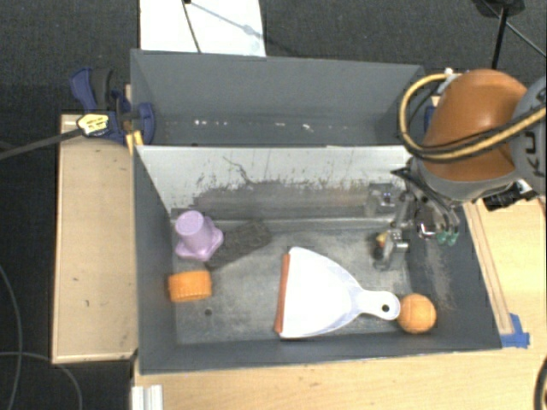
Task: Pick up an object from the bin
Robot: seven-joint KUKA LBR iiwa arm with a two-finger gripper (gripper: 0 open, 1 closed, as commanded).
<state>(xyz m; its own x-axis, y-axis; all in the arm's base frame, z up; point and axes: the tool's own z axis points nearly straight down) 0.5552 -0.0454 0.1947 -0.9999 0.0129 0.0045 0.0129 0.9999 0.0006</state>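
Grey metal walls slope down to the scuffed floor of the bin, where a few loose things lie, some close together. At the left, near the back, is a lilac cup. An orange block sits just in front of it, and a dark patch, too dim to name, lies just to its right. In the middle a white dustpan lies flat, its red-edged mouth to the left and its handle pointing right. An orange ball sits just past the handle's end, near the front right corner.

The arm comes in from the right under its orange cover. The tool hangs low in the bin's right part, over a small yellow thing just behind the dustpan's handle. Whether it is open or closed cannot be told, and no thing can be seen in its hold.

I judge this to be the approach: nothing is picked yet, and the small yellow thing is the likeliest target. The next move calls for a small shift to centre over it, then a straight descent. The ball may roll from a grip that is off its middle. The handle lies thin against the floor, and the dustpan would likely hang tilted if lifted by it.
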